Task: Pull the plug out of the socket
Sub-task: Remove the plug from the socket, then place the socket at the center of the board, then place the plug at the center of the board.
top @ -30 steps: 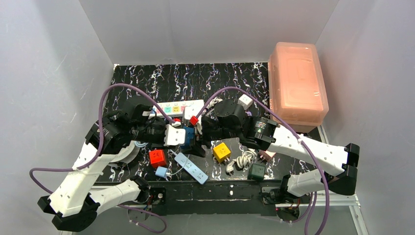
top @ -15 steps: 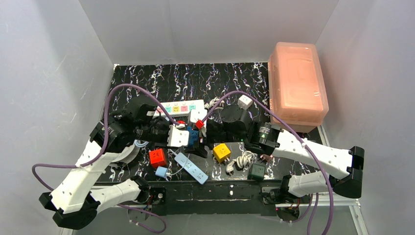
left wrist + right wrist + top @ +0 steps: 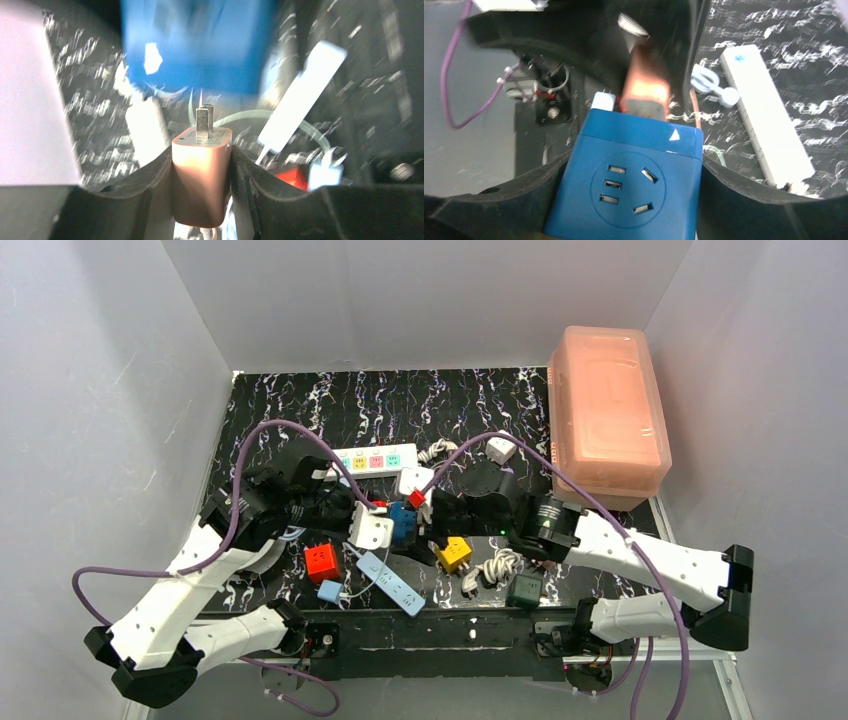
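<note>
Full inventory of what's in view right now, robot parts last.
mat: 1, black with white marbling, under everything
storage box: 1, translucent pink, far right
power strip: 1, white with pastel outlets, far centre
slim strip: 1, light blue, near centre
cube socket: 1, blue, held at centre
plug: 1, pink, held facing the cube socket, prongs bare
cubes: 3, red, yellow, dark green, left to right across the near half
adapter: 1, white, right of the power strip
small plug: 1, light blue, near edge
coiled cord: 1, white, between the yellow and green cubes
arms: 2, white and black, purple cables
left gripper: jaws shut on the plug
right gripper: jaws shut on the cube socket
</note>
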